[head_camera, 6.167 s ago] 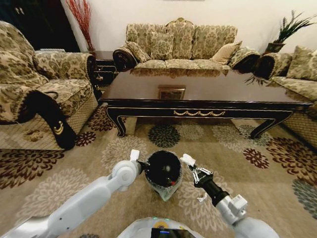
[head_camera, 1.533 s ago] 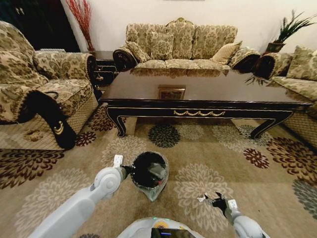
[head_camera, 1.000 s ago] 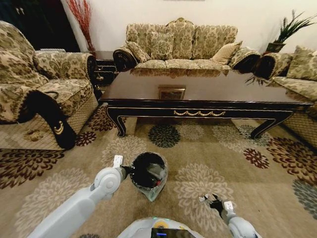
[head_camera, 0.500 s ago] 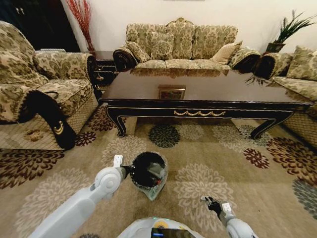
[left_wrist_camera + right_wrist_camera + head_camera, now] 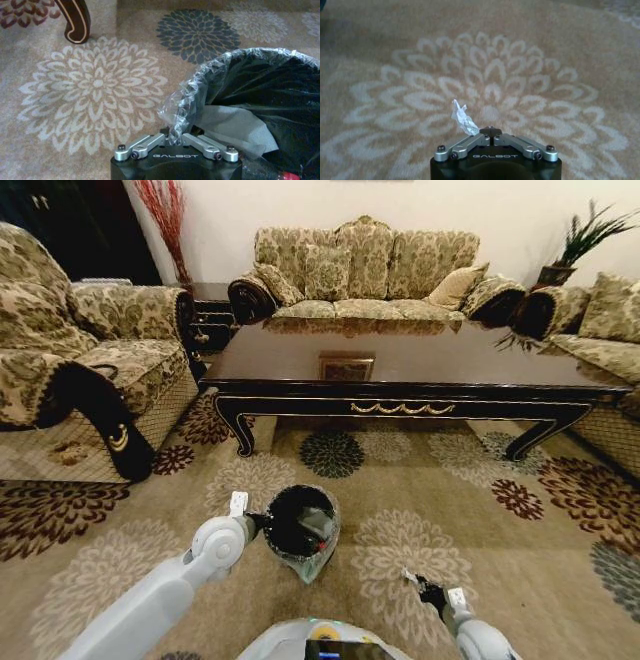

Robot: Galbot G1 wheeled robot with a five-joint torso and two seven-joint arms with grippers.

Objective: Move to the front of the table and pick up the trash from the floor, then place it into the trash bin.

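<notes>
The black trash bin [image 5: 300,532] with its thin liner stands tilted on the floor [image 5: 470,480], in front of the dark table [image 5: 400,360]. My left gripper [image 5: 258,525] is shut on the bin's rim and liner [image 5: 175,116]. Inside the trash bin [image 5: 270,86] lie a grey-white sheet [image 5: 232,127] and a bit of red [image 5: 288,175]. To the bin's right my right gripper [image 5: 420,585] is low over a cream flower medallion. In the right wrist view this gripper [image 5: 491,130] is shut on a crumpled white scrap of trash [image 5: 462,118], which sticks out beside its fingertips.
The table's curved leg [image 5: 75,18] stands near the bin. A patterned armchair [image 5: 70,370] is at the left, a sofa [image 5: 370,270] is behind the table, and another seat [image 5: 610,340] is at the right. Open carpet lies between me and the table.
Six seconds ago both grippers were at the bin. Since then the right gripper dropped to the carpet, drew back toward me and closed on the white scrap. The left still holds the bin.
</notes>
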